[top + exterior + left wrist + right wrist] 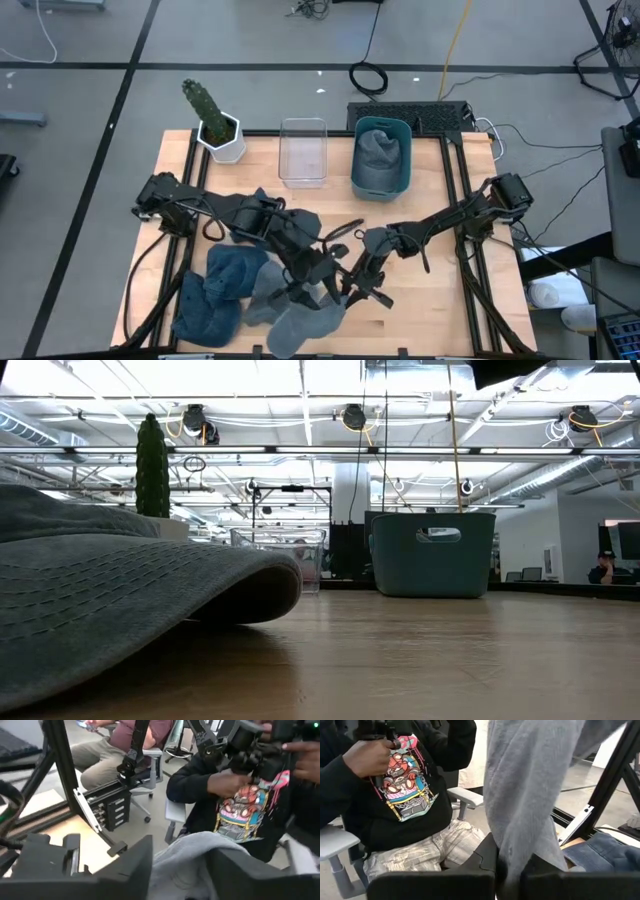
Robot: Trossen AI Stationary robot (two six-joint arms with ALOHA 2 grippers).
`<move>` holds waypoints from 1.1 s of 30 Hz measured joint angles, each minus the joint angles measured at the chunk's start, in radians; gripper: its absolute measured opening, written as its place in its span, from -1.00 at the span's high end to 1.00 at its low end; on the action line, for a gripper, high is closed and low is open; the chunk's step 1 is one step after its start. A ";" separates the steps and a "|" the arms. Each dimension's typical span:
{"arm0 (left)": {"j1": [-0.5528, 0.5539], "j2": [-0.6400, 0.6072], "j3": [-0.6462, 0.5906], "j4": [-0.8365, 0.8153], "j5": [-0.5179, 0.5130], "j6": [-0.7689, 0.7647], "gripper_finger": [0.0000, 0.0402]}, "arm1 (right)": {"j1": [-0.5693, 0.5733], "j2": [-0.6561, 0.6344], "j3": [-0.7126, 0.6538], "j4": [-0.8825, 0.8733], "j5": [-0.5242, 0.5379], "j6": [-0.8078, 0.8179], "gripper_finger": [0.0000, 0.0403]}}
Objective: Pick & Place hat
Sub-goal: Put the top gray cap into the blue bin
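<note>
- Hat (300, 310): soft grey fleece, limp and folded, at the tabletop's (440, 310) near edge around 6 o'clock, held up by the right claw.
- In the right wrist view the grey fleece (530, 795) hangs in a long fuzzy drape down into the right claw (507, 870), whose dark fingers are clamped on it.
- In the left wrist view the same fabric (200, 855) bulges between the left claw's (180, 870) blocky fingers, which are opening.
- From above, left claw (305, 285) and right claw (355, 280) meet just beside each other over the hat.
- Blue denim-like hats (220, 290) lie crumpled at 8 o'clock, touching the grey one.
- Teal plastic bin (382, 155) at 12 o'clock holds another grey hat (378, 148); a clear rectangular container (303, 152) stands beside it, and a potted cactus (212, 120) in a white faceted pot at 11 o'clock.
- A stitched grey brim (120, 600) fills the low view's foreground.
- A seated person in a printed black shirt (400, 785) shows beyond the tabletop.
</note>
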 joint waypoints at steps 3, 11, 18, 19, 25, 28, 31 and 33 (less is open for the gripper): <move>0.003 -0.033 0.000 -0.011 -0.031 -0.043 -0.17 | -0.005 0.000 0.001 -0.005 0.002 0.011 1.00; 0.007 -0.176 0.000 -0.005 -0.289 0.004 -0.43 | -0.019 -0.053 0.000 -0.121 0.160 0.001 1.00; 0.010 -0.285 0.002 -0.013 -0.497 0.012 -0.46 | 0.025 -0.194 0.000 -0.340 0.405 -0.090 1.00; 0.008 -0.296 0.002 -0.020 -0.514 0.012 -0.45 | 0.034 -0.214 0.000 -0.360 0.440 -0.103 1.00; 0.011 -0.331 0.002 0.000 -0.525 0.008 -0.39 | 0.063 -0.314 0.000 -0.455 0.583 -0.156 1.00; 0.011 -0.332 0.002 0.000 -0.525 0.005 -0.37 | 0.054 -0.376 0.000 -0.518 0.645 -0.159 1.00; 0.011 -0.332 0.002 0.005 -0.525 0.008 -0.37 | 0.039 -0.438 0.000 -0.586 0.688 -0.159 1.00; 0.011 -0.332 0.002 0.005 -0.525 0.007 -0.38 | 0.029 -0.482 0.000 -0.621 0.716 -0.159 1.00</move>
